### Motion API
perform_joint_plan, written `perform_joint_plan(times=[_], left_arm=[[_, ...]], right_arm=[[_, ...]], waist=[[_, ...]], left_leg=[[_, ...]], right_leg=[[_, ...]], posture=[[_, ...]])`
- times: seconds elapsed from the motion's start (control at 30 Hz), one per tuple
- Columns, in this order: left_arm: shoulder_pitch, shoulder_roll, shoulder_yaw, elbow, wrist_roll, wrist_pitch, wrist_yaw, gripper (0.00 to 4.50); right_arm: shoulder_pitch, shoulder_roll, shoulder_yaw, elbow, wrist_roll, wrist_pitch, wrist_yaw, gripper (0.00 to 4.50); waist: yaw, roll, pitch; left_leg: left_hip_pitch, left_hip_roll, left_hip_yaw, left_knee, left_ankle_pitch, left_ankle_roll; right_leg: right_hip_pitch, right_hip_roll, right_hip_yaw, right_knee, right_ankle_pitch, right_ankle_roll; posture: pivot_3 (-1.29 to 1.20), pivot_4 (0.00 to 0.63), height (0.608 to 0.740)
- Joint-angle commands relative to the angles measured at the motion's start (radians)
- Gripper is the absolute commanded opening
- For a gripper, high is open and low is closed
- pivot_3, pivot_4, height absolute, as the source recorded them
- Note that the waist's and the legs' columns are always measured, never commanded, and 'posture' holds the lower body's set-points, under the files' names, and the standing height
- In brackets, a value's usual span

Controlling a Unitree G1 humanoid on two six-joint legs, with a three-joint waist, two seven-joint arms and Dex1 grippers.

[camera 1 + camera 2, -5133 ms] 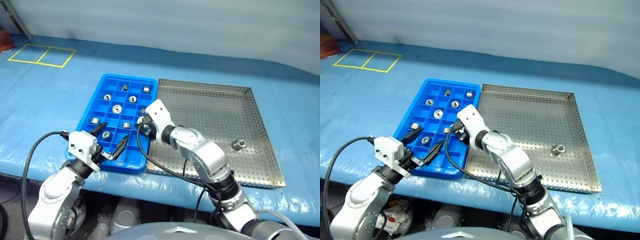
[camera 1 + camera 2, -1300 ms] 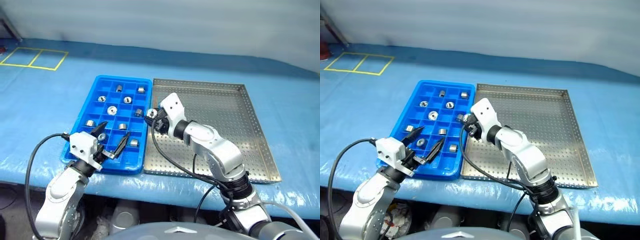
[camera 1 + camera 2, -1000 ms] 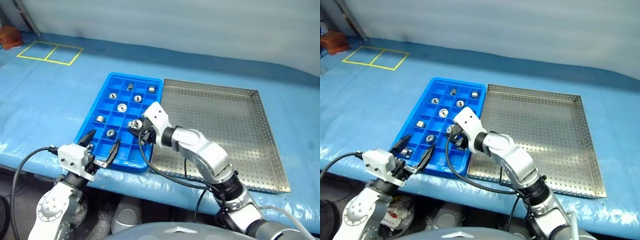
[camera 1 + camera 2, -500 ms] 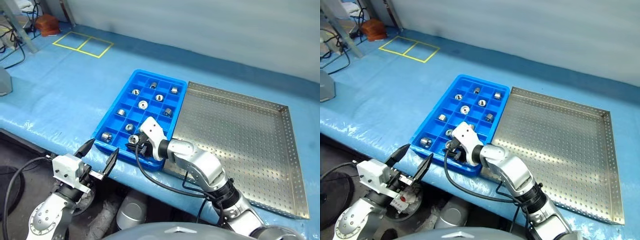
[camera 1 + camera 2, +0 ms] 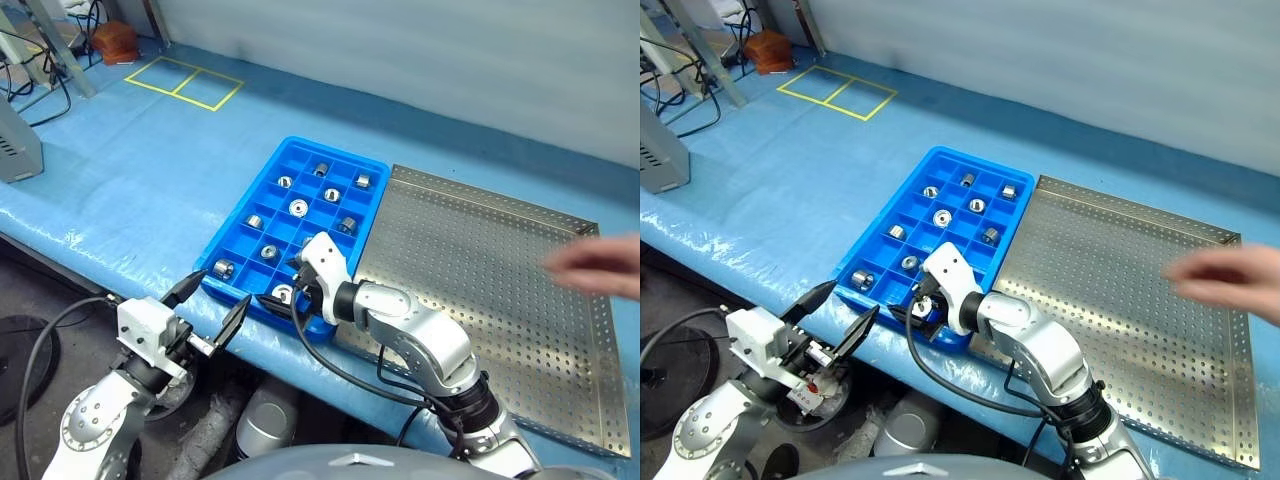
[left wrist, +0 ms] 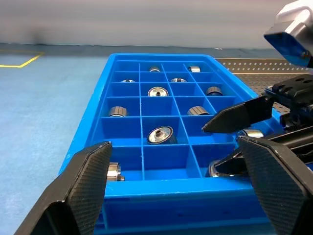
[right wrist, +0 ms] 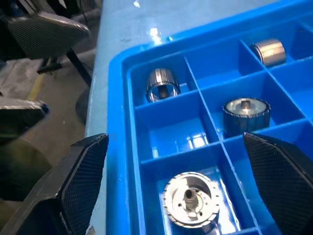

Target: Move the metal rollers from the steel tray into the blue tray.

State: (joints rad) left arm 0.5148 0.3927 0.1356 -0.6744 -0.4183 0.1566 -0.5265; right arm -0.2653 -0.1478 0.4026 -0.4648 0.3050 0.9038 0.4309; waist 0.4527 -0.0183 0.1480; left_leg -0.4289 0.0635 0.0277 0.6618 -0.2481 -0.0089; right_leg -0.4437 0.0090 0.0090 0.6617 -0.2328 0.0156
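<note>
The blue tray (image 5: 245, 300) lies left of the steel tray (image 5: 470, 260) on the blue-covered table. Several metal rollers (image 5: 298, 207) sit in its square compartments. My right gripper (image 5: 287, 294) is open over the blue tray's near right corner. One roller (image 7: 190, 198) lies flat in the compartment between its spread fingers, just released. My left gripper (image 5: 210, 305) is open with nothing in it. It hangs just off the table's front edge, level with the blue tray's near wall (image 6: 171, 196).
A person's hand (image 5: 595, 265) reaches in over the right side of the steel tray. A yellow taped rectangle (image 5: 185, 82) marks the far left of the table cover. A grey box (image 5: 15, 140) and cables stand at the left.
The camera has swung. My right gripper carried a roller to the blue tray's near corner and opened, leaving it in a compartment. A person's hand has appeared over the steel tray.
</note>
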Motion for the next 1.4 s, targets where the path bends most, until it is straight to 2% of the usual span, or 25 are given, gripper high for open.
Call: perform_joint_plan(times=[0.03,0.2,0.47,0.7,1.4], left_arm=[[-0.026,0.017,-0.009,-0.012,-0.029,0.018,-0.021,4.50],[-0.074,0.029,-0.024,0.015,-0.035,0.040,-0.040,4.50],[-0.099,0.037,-0.029,0.030,-0.038,0.050,-0.057,4.50],[-0.106,0.038,-0.030,0.036,-0.033,0.052,-0.060,4.50],[-0.112,0.036,-0.037,0.046,-0.029,0.051,-0.078,4.50]], right_arm=[[0.020,-0.021,-0.055,-0.096,0.036,-0.008,0.004,4.46],[0.058,-0.054,-0.089,-0.133,0.038,-0.004,-0.018,4.46],[0.067,-0.059,-0.081,-0.132,0.037,-0.004,-0.041,4.46],[0.060,-0.063,-0.078,-0.120,0.031,-0.007,-0.048,4.46],[0.064,-0.057,-0.068,-0.124,0.033,-0.008,-0.063,4.46]], waist=[[-0.003,0.000,0.000],[-0.027,0.000,0.000],[-0.096,0.000,0.000],[-0.129,0.000,0.000],[-0.179,0.000,0.000]], left_leg=[[0.000,0.000,0.000,0.001,0.000,0.000],[0.000,0.000,0.000,0.003,0.000,0.000],[0.000,0.000,-0.001,0.003,0.000,0.000],[0.000,0.000,-0.002,0.004,0.000,0.000],[0.002,0.000,-0.003,0.005,0.001,0.001]], right_leg=[[0.000,0.000,0.000,0.000,0.000,0.000],[0.001,-0.001,0.000,0.000,-0.002,-0.003],[0.002,0.000,0.000,0.001,0.001,0.000],[0.003,0.000,0.000,0.002,0.001,0.000],[0.006,0.000,0.000,0.002,0.001,0.000]], posture=[[0.46,0.150,0.740],[0.41,0.150,0.740],[0.40,0.150,0.740],[0.40,0.150,0.740],[0.40,0.150,0.740]])
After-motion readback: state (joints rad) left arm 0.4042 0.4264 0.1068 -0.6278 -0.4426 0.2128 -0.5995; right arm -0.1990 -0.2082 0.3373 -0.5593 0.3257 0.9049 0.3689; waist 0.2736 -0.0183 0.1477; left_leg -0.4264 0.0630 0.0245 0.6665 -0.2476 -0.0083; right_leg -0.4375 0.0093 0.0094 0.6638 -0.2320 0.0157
